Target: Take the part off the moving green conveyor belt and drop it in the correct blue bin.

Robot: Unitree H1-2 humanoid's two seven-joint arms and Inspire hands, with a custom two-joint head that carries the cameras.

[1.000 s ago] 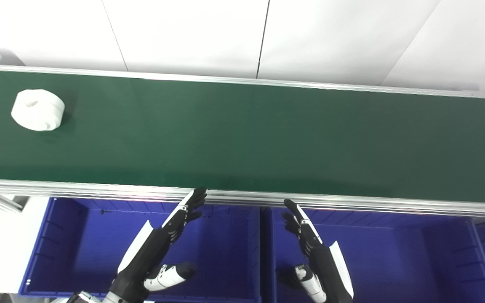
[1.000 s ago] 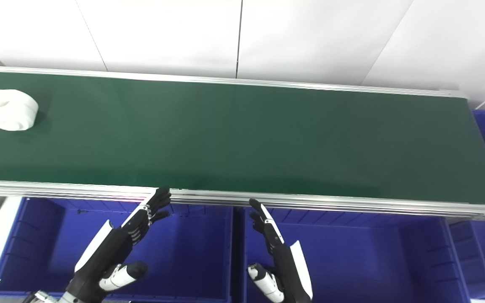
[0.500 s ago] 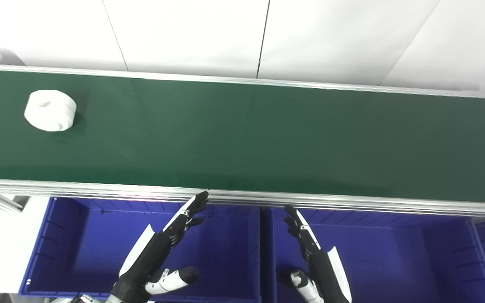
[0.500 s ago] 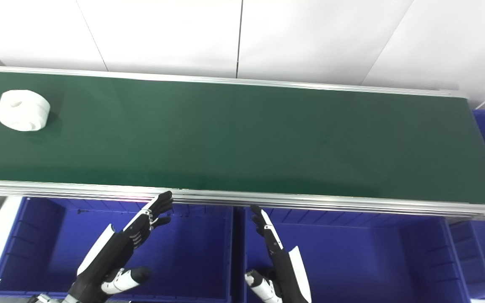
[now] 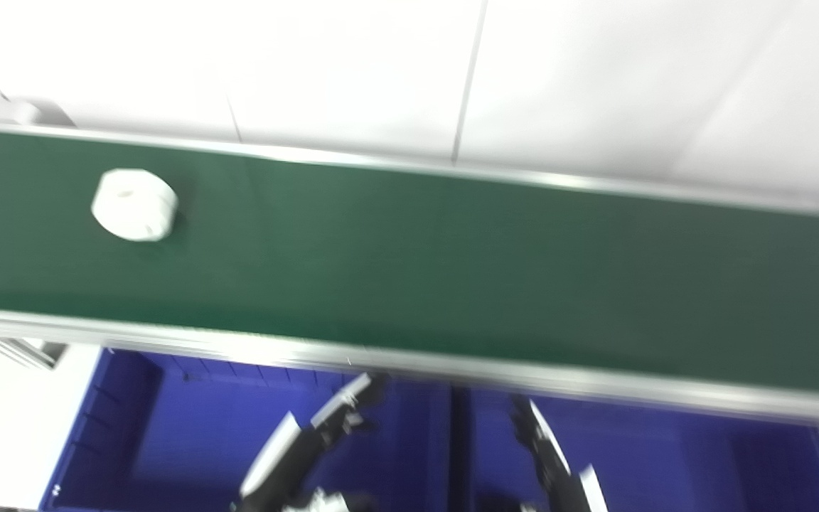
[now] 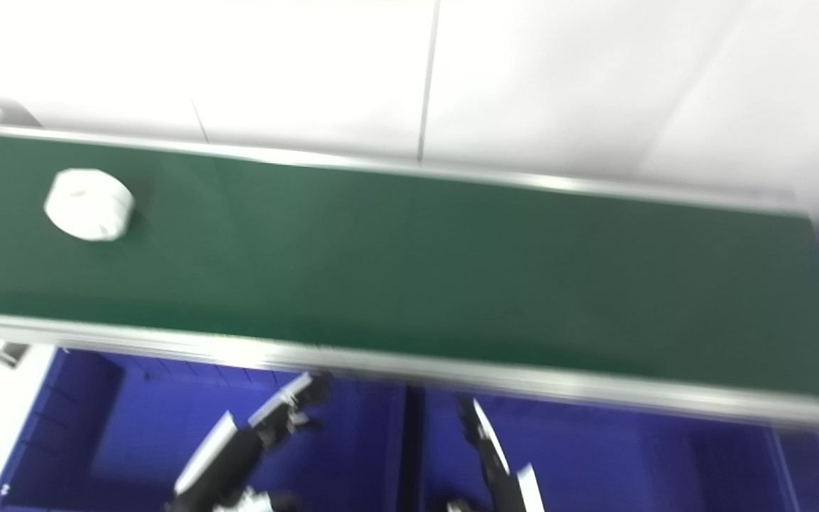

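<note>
Your black-and-white left hand (image 5: 313, 448) and right hand (image 5: 552, 459) hover low in the frame over the dark blue plastic bins (image 5: 189, 427), fingers apart, holding nothing. The step is waiting; next, time a reach. The round white ring-shaped part (image 5: 134, 205) rides the green conveyor belt (image 5: 452, 263) upper left, under white wall panels (image 5: 352, 71).

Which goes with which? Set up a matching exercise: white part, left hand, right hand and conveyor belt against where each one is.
Things:
1. white part
2. left hand
3. right hand
4. conveyor belt

Places:
A. over the right-side blue bin
B. on the belt, far left
C. running across the picture, above the bins
D. over the left-side blue bin

Pairs: 1-B, 2-D, 3-A, 4-C
</note>
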